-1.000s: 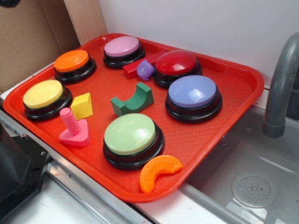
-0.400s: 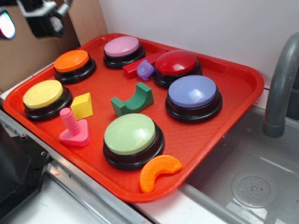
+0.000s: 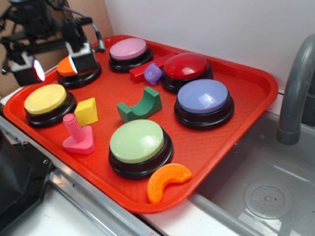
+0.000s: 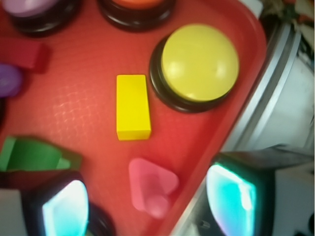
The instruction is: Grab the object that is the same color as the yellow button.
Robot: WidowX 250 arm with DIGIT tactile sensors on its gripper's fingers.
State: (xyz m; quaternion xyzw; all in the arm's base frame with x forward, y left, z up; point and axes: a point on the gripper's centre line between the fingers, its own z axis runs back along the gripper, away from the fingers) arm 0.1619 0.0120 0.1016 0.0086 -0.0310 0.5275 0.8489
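Observation:
The small yellow block lies on the red tray, just right of the yellow button, which has a pale yellow dome on a black base. My gripper hangs open and empty above the tray's far left corner, over the orange button and behind the yellow button. In the wrist view the block lies ahead of the gripper, left of the yellow button. Nothing is between the fingers.
Also on the tray are an orange button, a pink button, red, blue and light-green buttons, a green arch, a pink screw, an orange crescent and a red bar. A sink and a faucet are at the right.
The gripper has come into view from the upper left and moved down and right, now partly covering the orange button. Objects on the tray have not moved.

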